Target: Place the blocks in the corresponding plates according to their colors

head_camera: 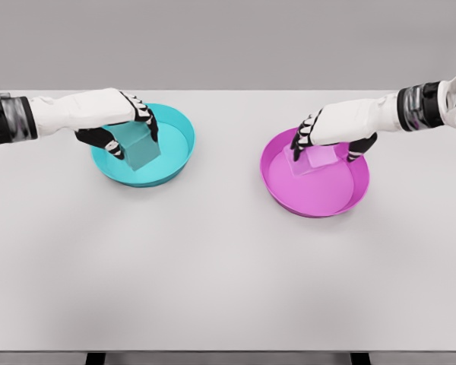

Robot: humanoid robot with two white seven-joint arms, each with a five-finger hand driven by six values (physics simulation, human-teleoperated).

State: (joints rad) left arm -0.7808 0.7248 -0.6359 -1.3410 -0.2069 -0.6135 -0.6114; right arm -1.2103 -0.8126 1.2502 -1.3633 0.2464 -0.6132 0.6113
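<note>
Left hand (121,125) reaches in from the left edge over the teal plate (178,152); fingers curled around the teal block (139,149), thumb on the near-left face, the other fingers (146,115) draped over the top far edge; block sits tilted inside the plate, left of the plate's centre, lower edge at or close to the plate floor, contact with the floor not resolvable from this view.

Right hand (330,133) reaches in from the right edge over the magenta plate (319,201); fingers (302,137) wrapped on the pink block (313,160) from above, thumb (361,148) on the right side, the rest on the left side; block lies within the plate's far half, near the back rim; whether it rests on the plate floor or hangs just above it cannot be told.

Both plates stand on the white table (213,266), teal to the left, magenta to the right, well apart; each block matches its plate in colour; both forearms are white with dark wrist sections, left wrist at the picture's left border, right wrist at the upper right.
</note>
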